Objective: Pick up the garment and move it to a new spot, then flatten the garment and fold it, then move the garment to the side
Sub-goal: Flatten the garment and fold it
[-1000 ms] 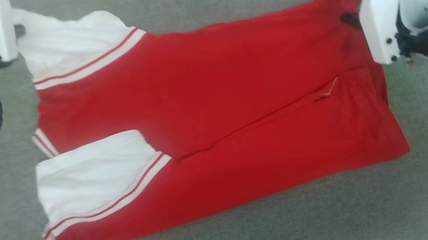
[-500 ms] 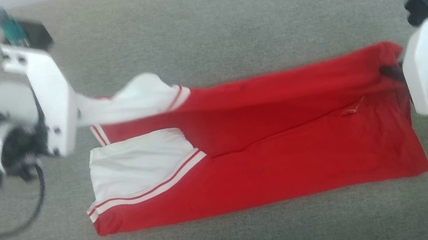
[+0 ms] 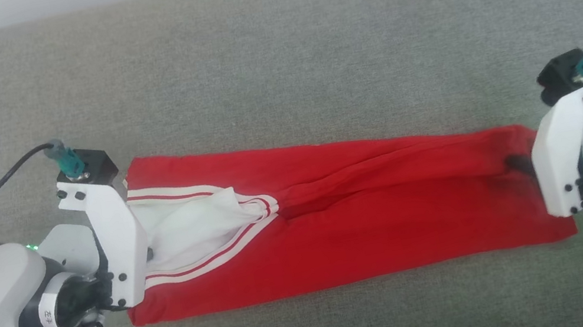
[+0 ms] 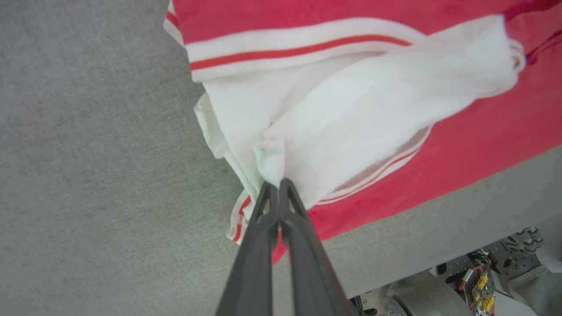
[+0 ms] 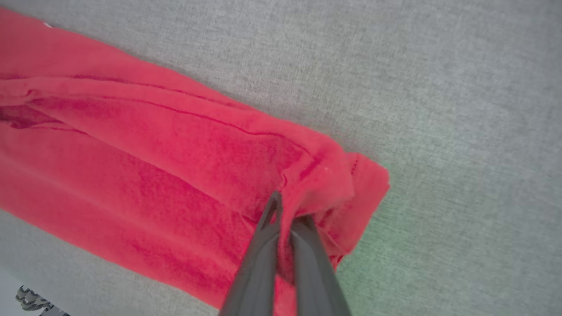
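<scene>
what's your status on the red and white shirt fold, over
Left gripper shut on sleeve end of red-and-white jersey shirt. Right gripper shut on its opposite red end. Shirt folded into a long band on grey fabric surface. Nothing seen in the way.

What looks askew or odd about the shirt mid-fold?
The white sleeve is bunched and creased where the left tool pinches it, not flat. The shirt slants along its far edge, so the folded band narrows toward the right tool. No damage visible.

Head overhead, wrists close over garment
</scene>
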